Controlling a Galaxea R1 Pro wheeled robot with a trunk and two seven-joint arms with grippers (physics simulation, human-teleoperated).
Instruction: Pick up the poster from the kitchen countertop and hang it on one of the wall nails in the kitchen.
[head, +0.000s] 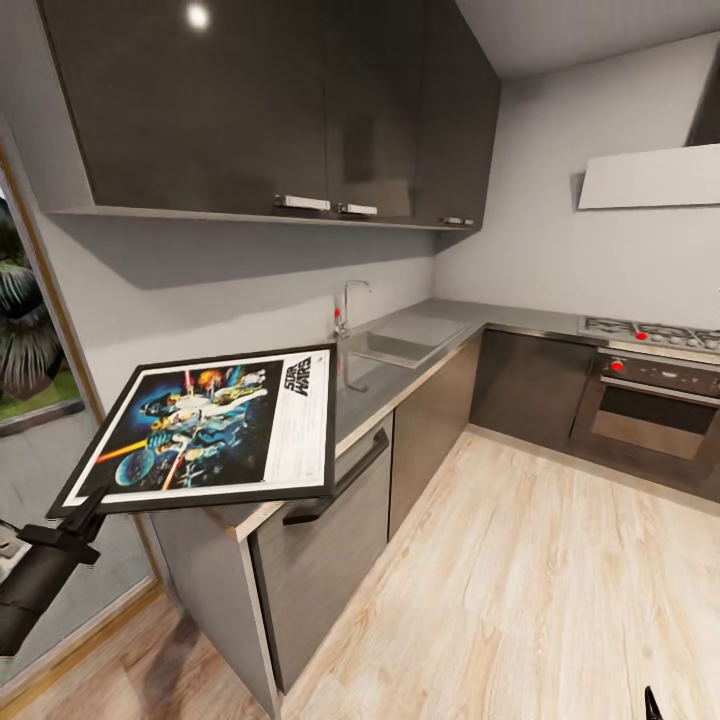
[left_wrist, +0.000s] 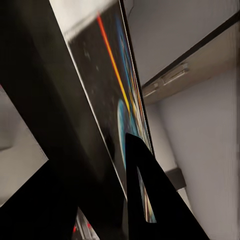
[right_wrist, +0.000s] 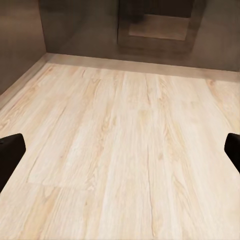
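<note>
Left gripper (head: 92, 507) is clamped on the near corner of the Star Wars poster (head: 215, 425), fingers (left_wrist: 145, 200) pinching the black frame; the poster extends up and away from that gripper, tilted, hanging over the end of the grey kitchen countertop (head: 400, 375) with no contact apparent. Right gripper (right_wrist: 120, 150) hangs wide apart over the wood floor (right_wrist: 125, 150), holding nothing. Judgement: pick-up complete, carrying stage in hand. No wall nail is discernible here; the next move calls for locating one and raising the frame upright against the wall
</note>
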